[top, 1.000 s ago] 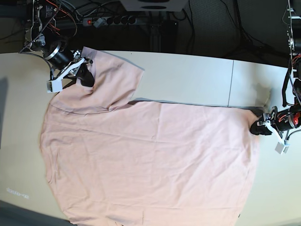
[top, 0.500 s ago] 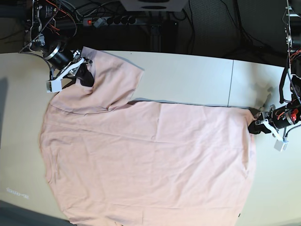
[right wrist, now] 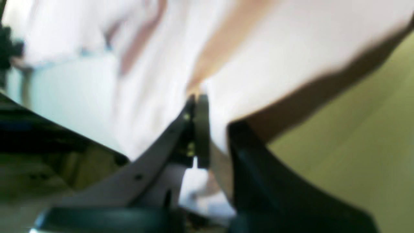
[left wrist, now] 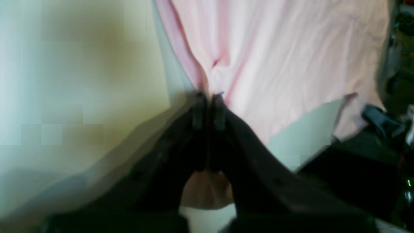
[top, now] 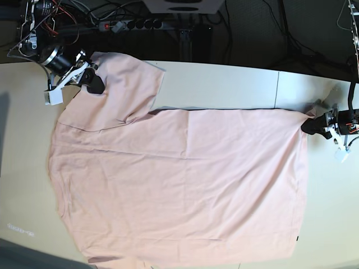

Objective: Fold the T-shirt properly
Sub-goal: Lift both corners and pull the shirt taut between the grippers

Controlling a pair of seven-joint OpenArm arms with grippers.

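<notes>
Big pink T-shirt (top: 179,185) spread flat on the pale worktop (top: 224,84), plain side up, covering most of it from the left part to near the right edge. One sleeve (top: 126,87) sticking up toward the back edge, near the back left corner. Left gripper (top: 310,126) at the right edge, pinched tight on the shirt's back right corner; in the left wrist view, black fingertips (left wrist: 199,110) pressed together with pink cloth (left wrist: 275,64) bunched between them. Right gripper (top: 94,85) by the back left corner, clamped on the sleeve's edge. Right wrist view blurry, yet pale cloth (right wrist: 258,64) caught between closed fingers (right wrist: 202,129).
</notes>
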